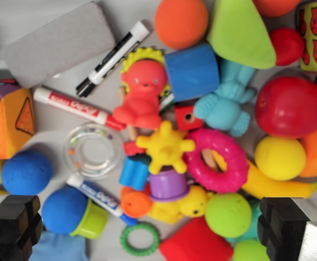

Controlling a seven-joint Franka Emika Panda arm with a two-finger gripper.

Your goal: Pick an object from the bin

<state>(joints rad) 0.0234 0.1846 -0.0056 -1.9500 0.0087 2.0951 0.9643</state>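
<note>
The hand [150,228] is seen from above with its two black fingers [14,223] spread wide apart at the lower corners of the wrist view, nothing being held between them. Below it the bin floor [49,122] is crowded with toys. A red lion figure [142,95] lies near the middle, with a blue cylinder [192,70] just beside it on the wrist view's right and a yellow spiky toy [165,147] below it. A pink ring [219,159] touches the spiky toy. A grey sponge [57,43] is placed at the upper left, beside a black marker [112,57]; a red marker [74,106] lies under it. A clear ring [93,150] rests on the floor, with a blue ball [26,172] at its left. Between the fingers a green ring [140,239] and a red block [193,244] are seen.
</note>
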